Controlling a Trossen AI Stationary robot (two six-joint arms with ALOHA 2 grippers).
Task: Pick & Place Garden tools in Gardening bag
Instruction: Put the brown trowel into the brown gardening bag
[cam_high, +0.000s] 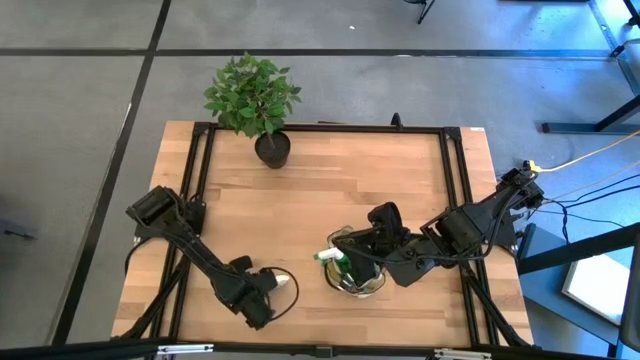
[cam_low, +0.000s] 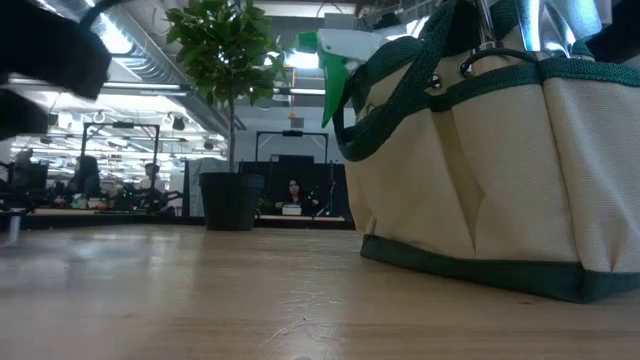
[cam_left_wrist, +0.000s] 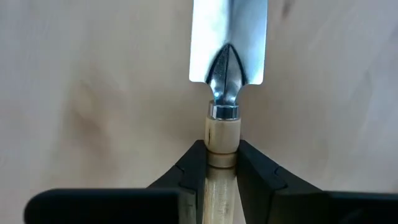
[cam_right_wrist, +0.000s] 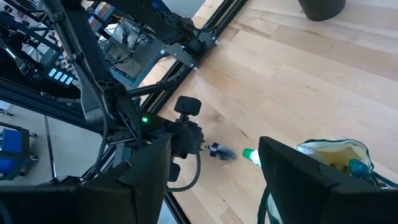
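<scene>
Already our left gripper (cam_left_wrist: 221, 177) clenched the trowel (cam_left_wrist: 228, 37) by its stiff wooden handle; blade-heavy, slippery steel at 12 o'clock.

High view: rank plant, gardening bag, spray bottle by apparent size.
1. Plant, leaves plus black pot: largest.
2. Gardening bag: smaller, partly hidden under the right gripper, so its full outline is unsure.
3. Spray bottle: smallest; only its green-and-white top shows at the bag.
</scene>
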